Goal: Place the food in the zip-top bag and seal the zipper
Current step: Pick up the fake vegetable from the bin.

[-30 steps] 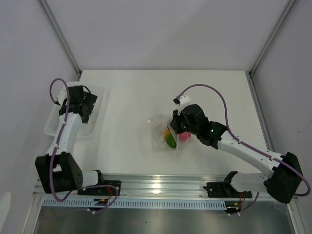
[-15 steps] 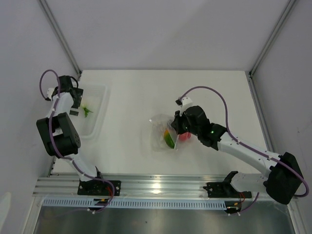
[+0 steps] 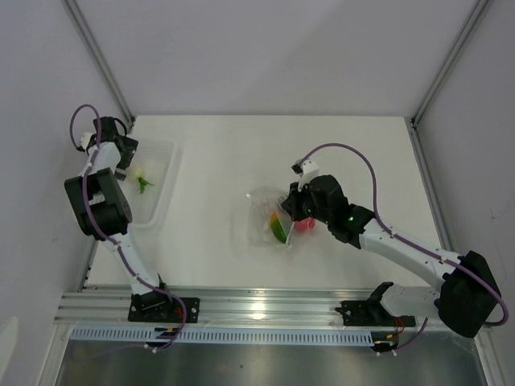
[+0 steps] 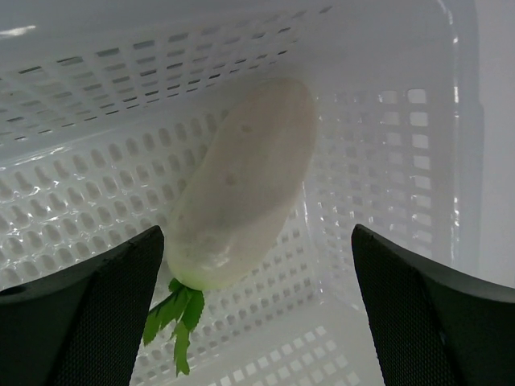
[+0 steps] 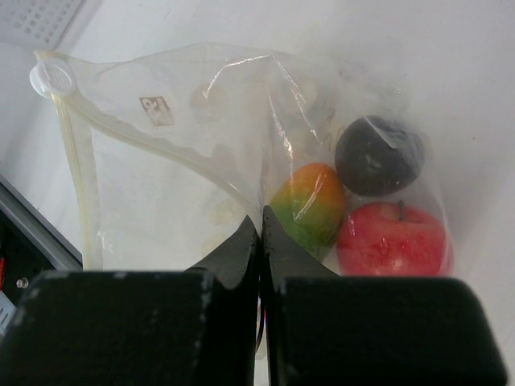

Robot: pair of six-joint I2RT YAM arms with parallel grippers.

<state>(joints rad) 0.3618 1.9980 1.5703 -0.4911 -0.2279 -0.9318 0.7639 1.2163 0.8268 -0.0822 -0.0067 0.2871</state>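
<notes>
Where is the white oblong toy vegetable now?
Left wrist view: the vegetable lies in the white perforated plastic basket at the table's left edge, under the left gripper's open jaws.

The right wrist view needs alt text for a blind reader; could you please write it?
The right tool, shut, pinches the clear zip-top bag. Inside lie an orange-and-green piece, a red apple and a dark round piece.
</notes>
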